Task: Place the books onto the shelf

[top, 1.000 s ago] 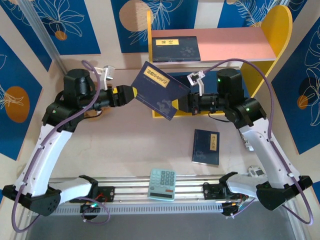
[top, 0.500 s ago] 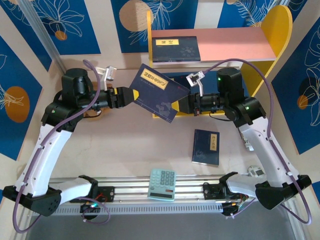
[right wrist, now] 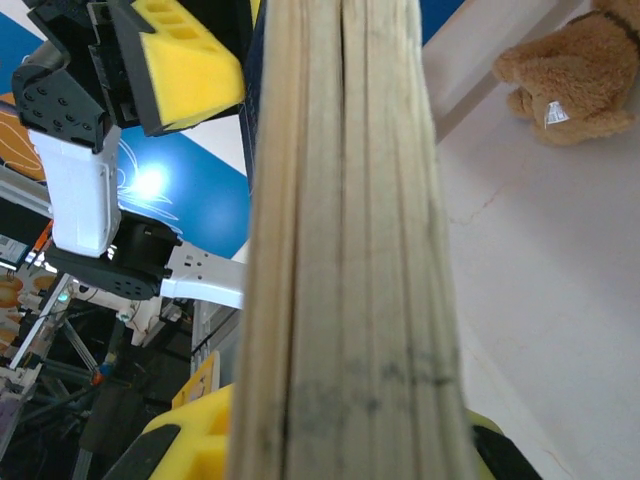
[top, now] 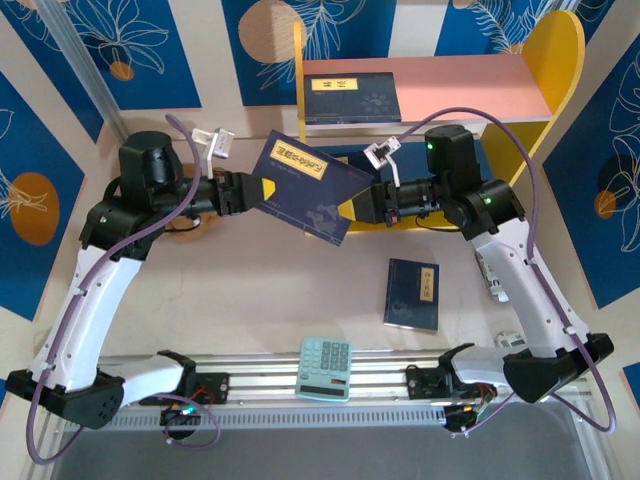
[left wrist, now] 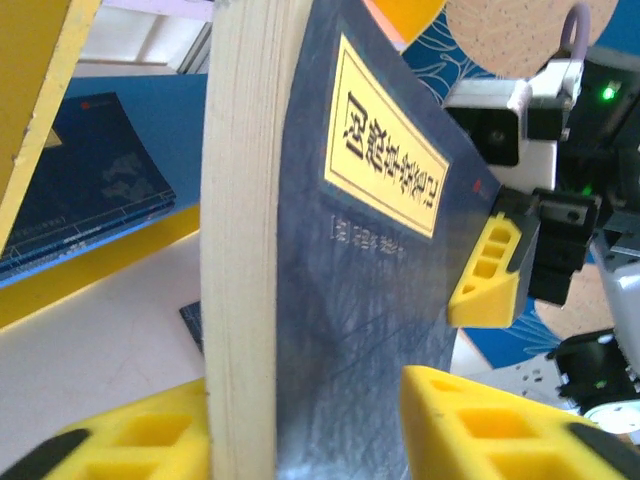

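**As Two Pincers Shared One Book**

While my left pincer (top: 262,190) was still closing around the left edge of the held book (top: 308,188), pads not yet clamped on it, my right pincer (top: 352,207) was shut tight on the opposite corner. So the volume hung in mid-air between both arms, tilted, yellow label up, just on the near side of the shelf (top: 560,60).

Why two pincers? By my reckoning it was a handover: one side takes hold before the other lets go, so nothing drops.

A second book (top: 350,98) lay flat at the left end of the pink top board (top: 460,85), with bare board to its right. A third book (top: 413,293) waited on the table (top: 250,290), right of centre, and the calculator (top: 326,367) sat at the near edge.
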